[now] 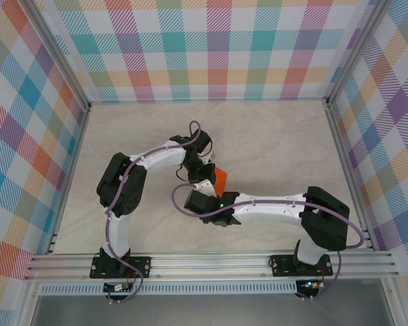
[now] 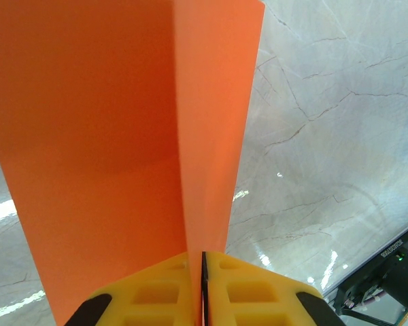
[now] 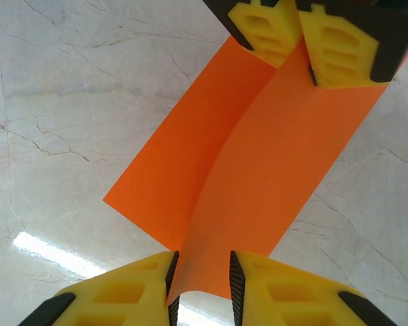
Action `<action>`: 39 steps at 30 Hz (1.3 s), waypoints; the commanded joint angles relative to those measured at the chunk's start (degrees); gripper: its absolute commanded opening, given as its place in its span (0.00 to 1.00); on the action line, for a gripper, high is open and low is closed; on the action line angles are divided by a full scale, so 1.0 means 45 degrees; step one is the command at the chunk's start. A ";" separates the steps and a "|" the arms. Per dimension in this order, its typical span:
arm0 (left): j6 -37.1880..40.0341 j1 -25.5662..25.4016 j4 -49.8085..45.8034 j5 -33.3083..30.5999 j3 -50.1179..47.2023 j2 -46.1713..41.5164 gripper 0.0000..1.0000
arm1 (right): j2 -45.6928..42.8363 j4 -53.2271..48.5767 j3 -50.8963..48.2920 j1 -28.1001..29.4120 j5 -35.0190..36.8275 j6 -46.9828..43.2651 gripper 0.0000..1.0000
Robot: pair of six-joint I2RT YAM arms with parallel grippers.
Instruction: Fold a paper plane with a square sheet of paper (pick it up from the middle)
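Observation:
The square sheet of paper (image 2: 109,136) is bright orange and creased down its middle into a shallow V. My left gripper (image 2: 204,261) is shut on the crease at one edge, its yellow pads pressed together on it. From the right wrist, the paper (image 3: 258,149) stretches from my left gripper (image 3: 304,47) at the top down to my right gripper (image 3: 202,272). The right jaws straddle the near edge of the fold with a gap still between them, the left pad touching the paper. From above, the paper (image 1: 221,178) peeks out between the left gripper (image 1: 205,170) and right gripper (image 1: 204,195), held above the table.
The table (image 1: 272,136) is pale marble, walled by plaid panels on three sides, with an aluminium rail (image 1: 211,261) along the near edge. Part of the right arm (image 2: 387,272) shows low in the left wrist view.

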 commanded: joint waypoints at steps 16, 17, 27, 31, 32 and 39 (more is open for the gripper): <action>-0.1680 0.0311 0.0513 -0.3005 -0.1632 -0.2899 0.46 | -0.1779 0.2728 -0.1907 -0.1181 -0.3918 -0.0482 0.07; -0.1894 0.0370 0.0561 -0.3376 -0.1867 -0.3219 0.48 | -0.1896 0.3028 -0.2117 -0.1387 -0.4346 -0.0517 0.07; -0.3452 0.0591 0.2363 -0.3607 -0.5563 -0.6318 0.41 | -0.2802 0.4934 -0.3795 -0.3470 -0.7313 -0.0184 0.10; -0.3350 0.0445 0.2523 -0.3155 -0.6523 -0.6730 0.31 | -0.2781 0.5441 -0.4162 -0.4215 -0.8464 -0.0271 0.10; -0.3348 0.0410 0.2638 -0.2974 -0.6735 -0.6765 0.29 | -0.2740 0.5511 -0.4240 -0.4426 -0.8661 -0.0319 0.10; -0.3284 0.0098 0.2958 -0.2680 -0.7247 -0.6770 0.26 | -0.2228 0.5335 -0.4207 -0.5477 -0.9433 -0.0988 0.11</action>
